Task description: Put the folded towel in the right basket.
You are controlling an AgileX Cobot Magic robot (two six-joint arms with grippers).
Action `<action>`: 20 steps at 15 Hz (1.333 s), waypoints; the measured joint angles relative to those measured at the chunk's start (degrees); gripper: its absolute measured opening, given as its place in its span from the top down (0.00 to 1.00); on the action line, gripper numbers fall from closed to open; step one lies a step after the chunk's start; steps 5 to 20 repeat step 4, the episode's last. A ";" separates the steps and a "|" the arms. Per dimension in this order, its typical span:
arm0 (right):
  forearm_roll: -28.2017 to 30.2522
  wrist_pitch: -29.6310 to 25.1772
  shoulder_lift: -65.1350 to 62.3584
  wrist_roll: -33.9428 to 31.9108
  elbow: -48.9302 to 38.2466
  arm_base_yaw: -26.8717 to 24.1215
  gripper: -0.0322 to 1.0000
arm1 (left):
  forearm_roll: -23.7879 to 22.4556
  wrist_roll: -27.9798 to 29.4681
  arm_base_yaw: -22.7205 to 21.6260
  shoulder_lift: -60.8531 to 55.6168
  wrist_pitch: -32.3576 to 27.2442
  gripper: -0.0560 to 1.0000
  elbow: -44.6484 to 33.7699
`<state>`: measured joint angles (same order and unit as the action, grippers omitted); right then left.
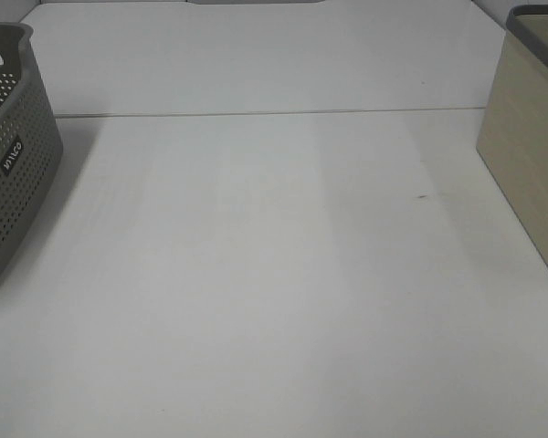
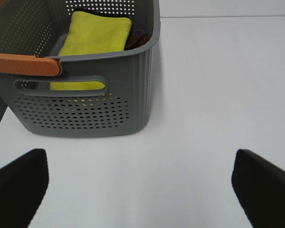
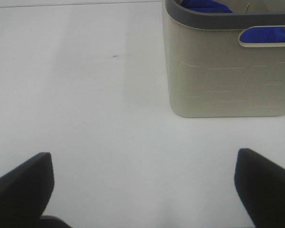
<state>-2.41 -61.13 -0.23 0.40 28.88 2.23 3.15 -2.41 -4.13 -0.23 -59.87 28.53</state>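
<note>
Bright, even overhead light washes the white matte tabletop, nearly bleaching it at the far side. Soft shadow spreads rightward from the grey perforated plastic basket on the left. No hard glare anywhere. In both wrist views the black fingertips near the lens are blurred, dark and featureless; the yellow folded towel reads sharp.
</note>
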 joint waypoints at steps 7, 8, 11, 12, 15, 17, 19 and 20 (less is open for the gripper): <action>0.00 0.00 0.00 0.00 0.00 0.00 0.02 | 0.00 -0.11 0.00 0.00 0.00 0.03 0.00; 0.00 0.00 0.00 0.00 0.00 0.00 0.02 | 0.00 -0.11 0.00 0.00 0.00 0.03 0.00; 0.00 0.00 0.00 0.00 0.00 0.00 0.02 | 0.00 -0.11 0.00 0.00 0.00 0.03 0.00; 0.00 0.00 0.00 0.00 0.00 0.00 0.02 | 0.00 -0.11 0.00 0.00 0.00 0.03 0.00; 0.00 0.00 0.00 0.00 0.00 0.00 0.02 | 0.00 -0.11 0.00 0.00 0.00 0.03 0.00; 0.00 0.00 0.00 0.00 0.00 0.00 0.02 | 0.00 -0.11 0.00 0.00 0.00 0.03 0.00; 0.00 0.00 0.00 0.00 0.00 0.00 0.02 | 0.00 -0.11 0.00 0.00 0.00 0.03 0.00; 0.00 0.00 0.00 0.00 0.00 0.00 0.02 | 0.00 -0.11 0.00 0.00 0.00 0.03 0.00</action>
